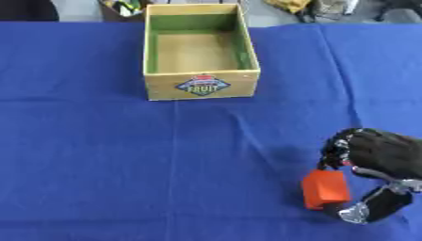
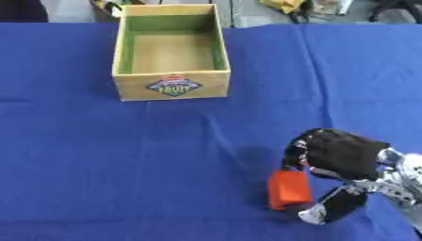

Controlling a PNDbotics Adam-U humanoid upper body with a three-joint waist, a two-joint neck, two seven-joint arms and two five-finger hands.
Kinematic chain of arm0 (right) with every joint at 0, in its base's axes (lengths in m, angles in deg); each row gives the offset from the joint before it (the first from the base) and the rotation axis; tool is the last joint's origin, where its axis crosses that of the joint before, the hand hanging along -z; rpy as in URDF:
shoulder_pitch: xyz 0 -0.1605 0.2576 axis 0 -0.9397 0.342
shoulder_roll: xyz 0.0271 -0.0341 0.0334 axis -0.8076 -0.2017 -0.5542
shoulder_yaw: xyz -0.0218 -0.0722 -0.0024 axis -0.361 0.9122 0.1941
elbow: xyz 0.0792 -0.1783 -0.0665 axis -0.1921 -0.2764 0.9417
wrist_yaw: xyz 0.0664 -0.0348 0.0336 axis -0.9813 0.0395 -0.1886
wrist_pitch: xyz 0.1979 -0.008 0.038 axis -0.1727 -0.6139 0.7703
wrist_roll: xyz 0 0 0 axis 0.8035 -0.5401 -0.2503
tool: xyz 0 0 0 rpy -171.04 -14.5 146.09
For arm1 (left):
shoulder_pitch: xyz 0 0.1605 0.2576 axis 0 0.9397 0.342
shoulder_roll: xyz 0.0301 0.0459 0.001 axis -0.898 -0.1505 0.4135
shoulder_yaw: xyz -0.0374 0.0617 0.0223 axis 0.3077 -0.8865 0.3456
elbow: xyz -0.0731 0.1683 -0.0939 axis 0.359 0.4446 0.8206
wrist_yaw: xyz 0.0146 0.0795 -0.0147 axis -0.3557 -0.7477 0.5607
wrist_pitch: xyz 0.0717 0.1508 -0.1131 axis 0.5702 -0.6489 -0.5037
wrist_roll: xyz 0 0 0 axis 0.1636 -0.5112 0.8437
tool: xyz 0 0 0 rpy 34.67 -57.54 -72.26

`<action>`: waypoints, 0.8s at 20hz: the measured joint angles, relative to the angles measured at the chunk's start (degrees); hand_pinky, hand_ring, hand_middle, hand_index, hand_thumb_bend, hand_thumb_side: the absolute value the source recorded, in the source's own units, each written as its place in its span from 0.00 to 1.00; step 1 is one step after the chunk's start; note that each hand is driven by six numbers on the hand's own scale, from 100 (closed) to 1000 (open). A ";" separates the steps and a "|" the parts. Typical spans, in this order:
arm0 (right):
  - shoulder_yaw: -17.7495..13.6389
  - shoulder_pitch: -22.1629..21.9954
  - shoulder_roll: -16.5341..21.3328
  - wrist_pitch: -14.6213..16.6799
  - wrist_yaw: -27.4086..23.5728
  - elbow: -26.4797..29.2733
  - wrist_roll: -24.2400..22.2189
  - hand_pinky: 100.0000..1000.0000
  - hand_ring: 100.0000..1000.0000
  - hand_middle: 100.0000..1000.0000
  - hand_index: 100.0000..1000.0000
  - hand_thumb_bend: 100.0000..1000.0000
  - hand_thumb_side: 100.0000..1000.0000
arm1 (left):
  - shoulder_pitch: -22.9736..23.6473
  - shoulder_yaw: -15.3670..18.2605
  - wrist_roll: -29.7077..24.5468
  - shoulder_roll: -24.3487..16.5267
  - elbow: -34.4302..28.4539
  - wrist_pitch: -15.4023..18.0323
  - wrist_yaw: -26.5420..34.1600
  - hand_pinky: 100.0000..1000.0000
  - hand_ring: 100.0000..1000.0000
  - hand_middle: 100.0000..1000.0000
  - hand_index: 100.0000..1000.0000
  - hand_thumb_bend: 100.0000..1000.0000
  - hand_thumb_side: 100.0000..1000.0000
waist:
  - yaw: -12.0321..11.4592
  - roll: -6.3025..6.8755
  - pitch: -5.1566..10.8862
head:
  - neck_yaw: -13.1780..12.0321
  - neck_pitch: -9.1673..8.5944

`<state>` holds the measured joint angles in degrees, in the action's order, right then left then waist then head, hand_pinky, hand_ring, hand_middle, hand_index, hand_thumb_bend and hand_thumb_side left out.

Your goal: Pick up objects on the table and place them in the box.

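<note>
Right hand (image 2: 342,155): fingers and thumb curled round orange block (image 2: 288,189). We judge: lift straight, carry over wooden box (image 1: 201,85), release low inside.

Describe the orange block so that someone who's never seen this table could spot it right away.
Start at the wooden box at the far middle of the blue tablecloth, then look toward the near right. There the right hand pinches the orange block between fingers and thumb; it is the only orange thing on the cloth.

Blue tablecloth (image 1: 99,164), far-edge clutter (image 1: 125,6).
</note>
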<state>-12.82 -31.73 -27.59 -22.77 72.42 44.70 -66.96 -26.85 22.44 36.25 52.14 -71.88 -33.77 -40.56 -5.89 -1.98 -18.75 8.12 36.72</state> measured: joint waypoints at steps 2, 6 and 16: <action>-0.02 0.15 0.00 -0.19 -0.56 0.00 0.53 0.56 0.55 0.37 0.38 0.02 0.57 | -0.01 0.00 0.00 0.00 0.00 0.00 0.00 0.00 0.05 0.08 0.35 0.00 1.00 | -0.01 0.02 -0.01 | 0.00 0.00; -0.29 0.18 -0.01 -0.69 -1.61 0.00 1.54 0.56 0.54 0.34 0.32 0.00 0.59 | -0.04 0.00 -0.07 0.00 0.00 -0.07 -0.02 0.00 0.05 0.08 0.35 0.00 1.00 | -0.03 0.01 -0.17 | 0.00 0.00; -1.93 1.50 0.25 -1.84 -4.57 -0.01 7.33 0.54 0.50 0.28 0.20 0.00 0.68 | -0.24 0.00 -0.09 0.00 0.00 -0.09 -0.02 0.00 0.05 0.09 0.35 0.00 1.00 | -0.15 -0.26 -0.16 | 0.02 -0.02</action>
<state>-14.75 -30.23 -27.34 -24.61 67.85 44.70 -59.63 -27.09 22.44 36.16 52.14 -71.88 -33.86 -40.57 -6.04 -2.23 -18.91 8.14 36.70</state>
